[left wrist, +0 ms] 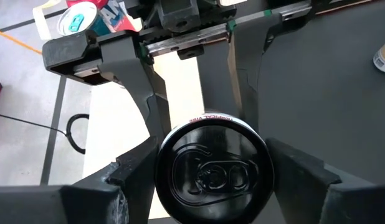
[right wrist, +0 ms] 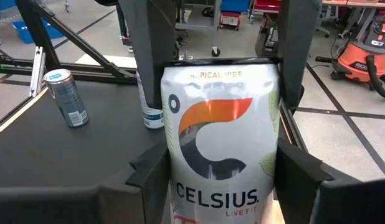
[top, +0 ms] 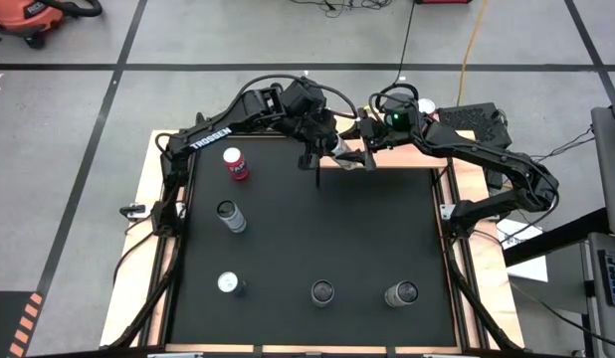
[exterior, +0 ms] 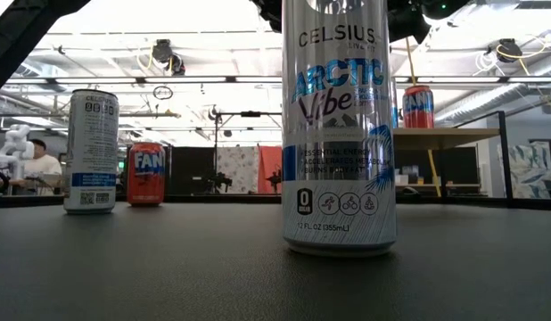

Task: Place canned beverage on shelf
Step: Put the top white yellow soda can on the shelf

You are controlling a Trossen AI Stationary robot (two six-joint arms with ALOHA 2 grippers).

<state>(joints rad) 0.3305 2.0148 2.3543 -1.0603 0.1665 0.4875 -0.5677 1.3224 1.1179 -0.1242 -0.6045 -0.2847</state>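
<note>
My left hand (left wrist: 211, 149) is clamping the Celsius can (right wrist: 220, 149) over the wooden shelf (exterior: 454, 134) at the desk's far edge while my right hand (right wrist: 222, 160) is gripping it too. Uneven releasing risks tipping it against the Fanta can (exterior: 418, 107).

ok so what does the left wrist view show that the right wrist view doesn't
Only left wrist: the white Celsius can with its dark lid seen from above, the light wooden shelf under it, a red can beyond. Only right wrist: the can's orange logo side, two silver cans on the black mat, an orange shop vacuum. Both: left gripper and right gripper closed on that same can.
</note>
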